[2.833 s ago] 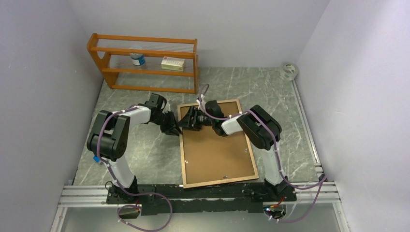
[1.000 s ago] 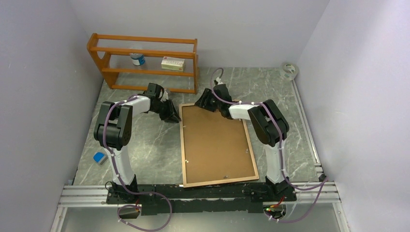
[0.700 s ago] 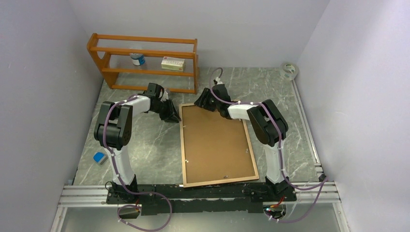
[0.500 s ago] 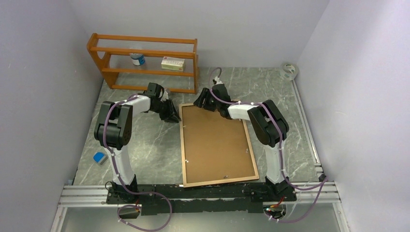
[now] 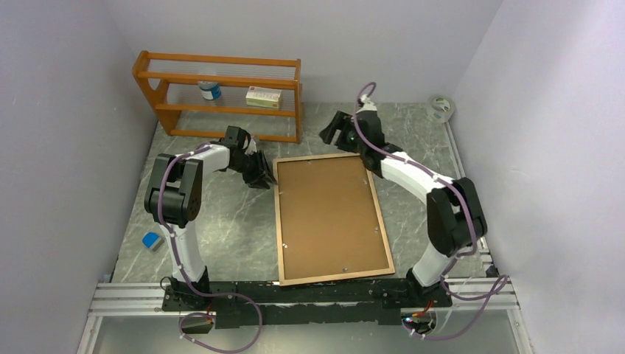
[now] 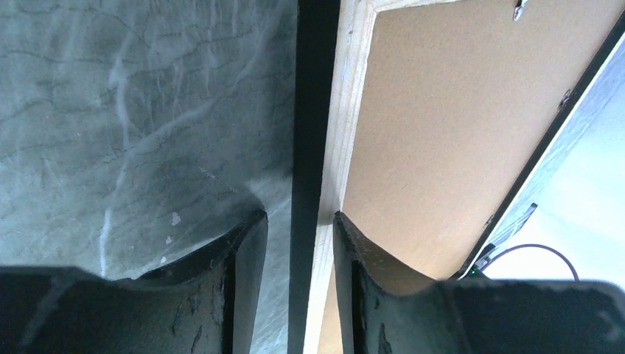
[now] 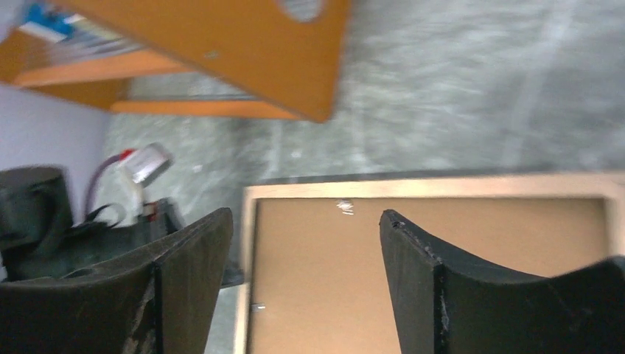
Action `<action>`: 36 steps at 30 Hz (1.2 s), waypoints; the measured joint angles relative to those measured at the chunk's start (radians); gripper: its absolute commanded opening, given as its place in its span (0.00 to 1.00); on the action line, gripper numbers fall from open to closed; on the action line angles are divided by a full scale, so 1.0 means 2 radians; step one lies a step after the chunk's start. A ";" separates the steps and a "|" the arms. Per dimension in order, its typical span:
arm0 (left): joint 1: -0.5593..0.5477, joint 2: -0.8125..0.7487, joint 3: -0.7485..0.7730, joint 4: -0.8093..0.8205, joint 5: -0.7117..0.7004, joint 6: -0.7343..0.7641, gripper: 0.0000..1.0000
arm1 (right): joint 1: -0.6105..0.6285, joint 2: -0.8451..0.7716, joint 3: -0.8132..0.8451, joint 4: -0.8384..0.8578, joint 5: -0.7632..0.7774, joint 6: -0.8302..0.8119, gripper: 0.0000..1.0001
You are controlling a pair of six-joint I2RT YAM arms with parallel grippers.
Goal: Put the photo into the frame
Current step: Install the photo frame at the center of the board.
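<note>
Broadly, a grey marbled desk (image 5: pixel 221 228) fills the space, and the frame (image 5: pixel 277 221) lies flat on it between the two arms, its light wood reverse facing up and a long side toward each arm. A plain brown backing board (image 5: pixel 328 217) fills its opening. An orange-brown shelf rack (image 5: pixel 221 60) stands at the far left of the desk, close to the frame's far-left corner. The left hand (image 6: pixel 298 217) sits low at the frame's far-left corner, its fingers (image 6: pixel 243 273) close together, one on either side of the left rail. The inner finger touches the wood, but whether the rail is actually gripped I cannot tell. The right hand (image 5: pixel 335 131) hangs above the desk just beyond the frame's far edge, its fingers (image 7: pixel 191 287) spread wide and holding nothing. On the rack's shelf sit a small pale box (image 5: pixel 263 97) and a blue-labelled bottle (image 5: pixel 210 90). A roll of tape (image 5: pixel 441 107) lies in the far-right corner, and a small blue object (image 5: pixel 152 240) lies near the left wall.
</note>
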 measured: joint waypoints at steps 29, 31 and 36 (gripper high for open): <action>0.000 0.000 0.000 -0.004 0.004 -0.005 0.44 | -0.103 0.032 -0.043 -0.280 0.068 -0.112 0.63; 0.000 0.000 0.000 -0.004 0.004 -0.005 0.44 | -0.103 0.035 -0.038 -0.281 0.076 -0.116 0.62; 0.000 0.001 0.000 -0.004 0.006 -0.005 0.43 | -0.100 0.049 -0.020 -0.284 0.094 -0.130 0.53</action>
